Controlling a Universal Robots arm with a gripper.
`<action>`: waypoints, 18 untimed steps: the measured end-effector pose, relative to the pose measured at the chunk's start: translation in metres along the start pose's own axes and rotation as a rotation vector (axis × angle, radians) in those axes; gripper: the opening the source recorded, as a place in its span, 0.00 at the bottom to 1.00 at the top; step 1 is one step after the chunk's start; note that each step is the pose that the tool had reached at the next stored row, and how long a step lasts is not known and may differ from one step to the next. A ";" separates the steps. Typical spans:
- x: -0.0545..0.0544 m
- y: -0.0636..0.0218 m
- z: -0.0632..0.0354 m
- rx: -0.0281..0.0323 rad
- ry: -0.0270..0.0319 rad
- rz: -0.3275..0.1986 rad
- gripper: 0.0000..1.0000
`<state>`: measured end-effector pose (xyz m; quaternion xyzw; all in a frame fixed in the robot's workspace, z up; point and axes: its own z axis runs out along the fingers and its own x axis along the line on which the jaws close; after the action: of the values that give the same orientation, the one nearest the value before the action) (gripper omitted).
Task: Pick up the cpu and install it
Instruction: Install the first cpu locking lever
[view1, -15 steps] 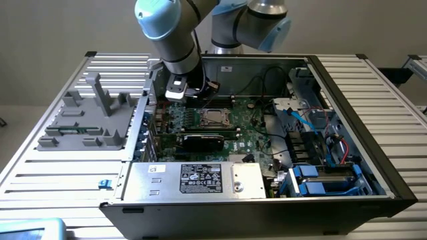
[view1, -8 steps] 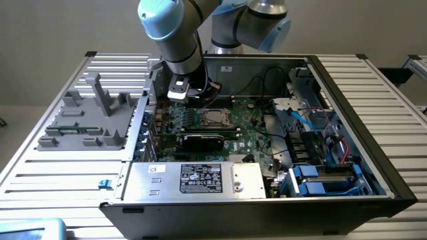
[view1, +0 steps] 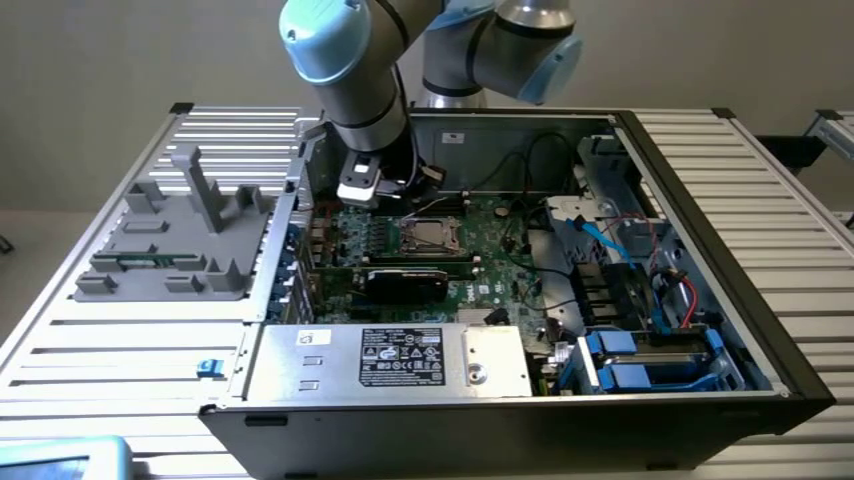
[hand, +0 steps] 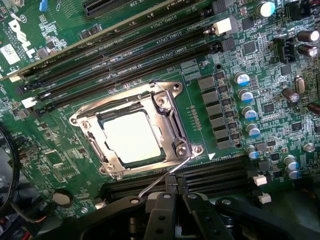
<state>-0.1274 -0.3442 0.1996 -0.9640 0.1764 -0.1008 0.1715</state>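
Note:
The cpu (hand: 132, 136), a shiny pale square, lies flat in the socket on the green motherboard (hand: 60, 45). The socket's metal frame (hand: 172, 112) lies down around its edges. A thin wire lever (hand: 160, 179) runs from the frame's corner toward my fingers. My gripper (hand: 175, 196) hovers over the board just beside the socket, shut, with nothing between its fingers. In the exterior view my gripper (view1: 358, 196) hangs inside the open computer case, a little to the left of the socket (view1: 430, 233).
Black memory slots (hand: 125, 55) lie on both sides of the socket, with capacitors (hand: 247, 110) nearby. A black card (view1: 407, 278), a power supply (view1: 394, 358), cables and blue drive bays (view1: 641, 360) crowd the case. A grey fixture (view1: 180, 240) stands on the table at the exterior view's left.

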 end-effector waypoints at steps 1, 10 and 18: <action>0.000 -0.0001 0.0003 -0.0001 0.0005 0.001 0.11; -0.001 0.0007 0.0005 -0.0005 0.0025 0.006 0.11; -0.003 0.0004 0.0009 -0.0015 0.0048 0.012 0.11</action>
<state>-0.1301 -0.3432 0.1983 -0.9628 0.1826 -0.1020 0.1709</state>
